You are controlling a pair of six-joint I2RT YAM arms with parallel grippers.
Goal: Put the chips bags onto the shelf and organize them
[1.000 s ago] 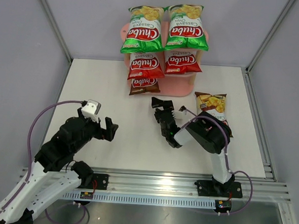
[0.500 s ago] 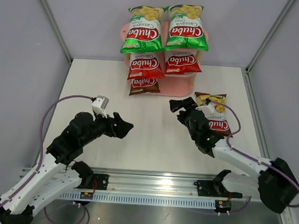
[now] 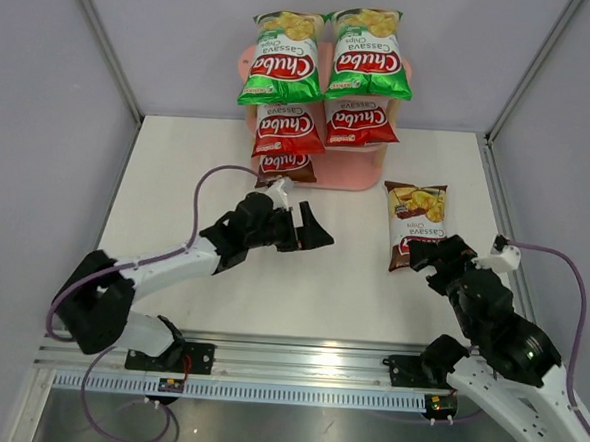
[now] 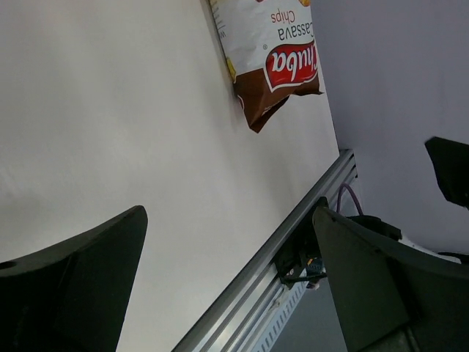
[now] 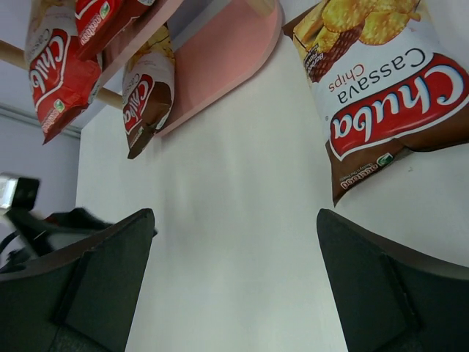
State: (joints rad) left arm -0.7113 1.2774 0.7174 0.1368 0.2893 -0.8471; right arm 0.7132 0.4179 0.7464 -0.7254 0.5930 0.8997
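The pink shelf [image 3: 356,173] stands at the back centre. Two green chips bags [image 3: 279,68] lie on its top board and two red ones [image 3: 288,128] on the middle board. A brown bag [image 3: 285,167] sits on the left of the bottom board. Another brown bag [image 3: 417,223] lies flat on the table to the shelf's right, also seen in the right wrist view [image 5: 388,95] and the left wrist view [image 4: 272,59]. My right gripper [image 3: 435,258] [image 5: 234,286] is open and empty just short of that bag's near end. My left gripper [image 3: 309,232] [image 4: 227,279] is open and empty mid-table, pointing right.
An aluminium rail [image 3: 307,357] [image 4: 293,242] runs along the table's near edge. Grey enclosure walls close the back and both sides. The right half of the shelf's bottom board [image 5: 227,66] is bare. Purple cables trail from both arms.
My left arm has stretched forward and right to mid-table below the shelf. My right arm has swung back to the right, ending near the loose brown bag. Both grippers stayed open.
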